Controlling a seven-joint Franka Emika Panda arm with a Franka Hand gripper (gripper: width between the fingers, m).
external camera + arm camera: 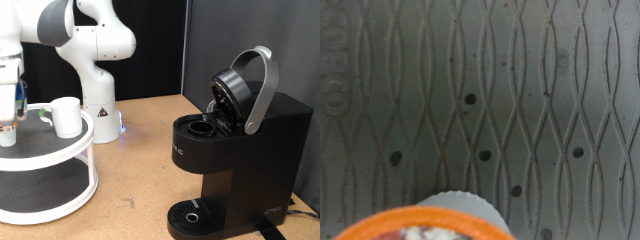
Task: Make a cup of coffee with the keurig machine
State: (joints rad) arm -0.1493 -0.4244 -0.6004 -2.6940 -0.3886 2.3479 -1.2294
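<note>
The keurig machine (240,150) stands at the exterior view's right, boxy and black, with its silver-handled lid (250,85) raised and the pod chamber (200,127) open. The white cup (66,116) stands upright on the top tier of a round white shelf (45,150) at the left. My gripper (8,112) is at the far left edge, partly cut off, right above a small white pod (7,136) on that same tier. The wrist view shows the pod's orange-rimmed top (420,225) close below on the grey patterned mat (500,90); my fingers do not show there.
The two-tier round shelf has a lower tier (40,185) under the top one. The robot's white base (98,110) stands behind the shelf. A tan tabletop (140,170) lies between shelf and machine. The machine's round drip tray (190,215) is at the bottom.
</note>
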